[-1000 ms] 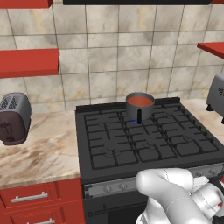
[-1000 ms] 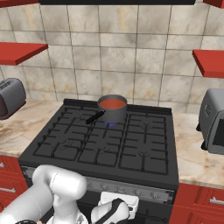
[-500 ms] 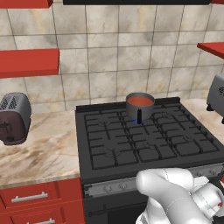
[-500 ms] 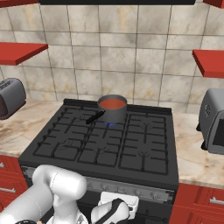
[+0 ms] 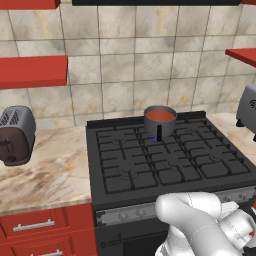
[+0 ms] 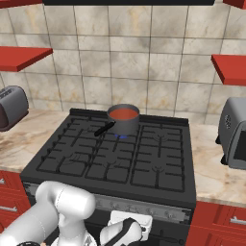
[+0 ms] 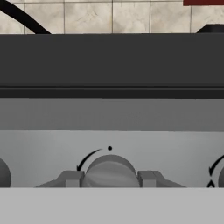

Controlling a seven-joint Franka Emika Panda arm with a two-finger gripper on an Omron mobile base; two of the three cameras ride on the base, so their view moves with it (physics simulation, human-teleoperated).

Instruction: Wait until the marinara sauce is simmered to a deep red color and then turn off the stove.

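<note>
The marinara sauce (image 5: pixel 160 115) is seen as an orange-red disc in a small grey saucepan (image 6: pixel 123 120) set at the back middle of the stove (image 5: pixel 165 160), its dark handle pointing toward the front edge. In the hand view, the claw (image 7: pixel 110 178) is held at the grey front strip of the stove, its two fingertips (image 7: pixel 70 178) placed on either side of a round knob (image 7: pixel 110 170) and clenched around it. A toaster (image 5: pixel 16 134) is seen on the tabletop (image 5: pixel 45 172) near the left edge.
</note>
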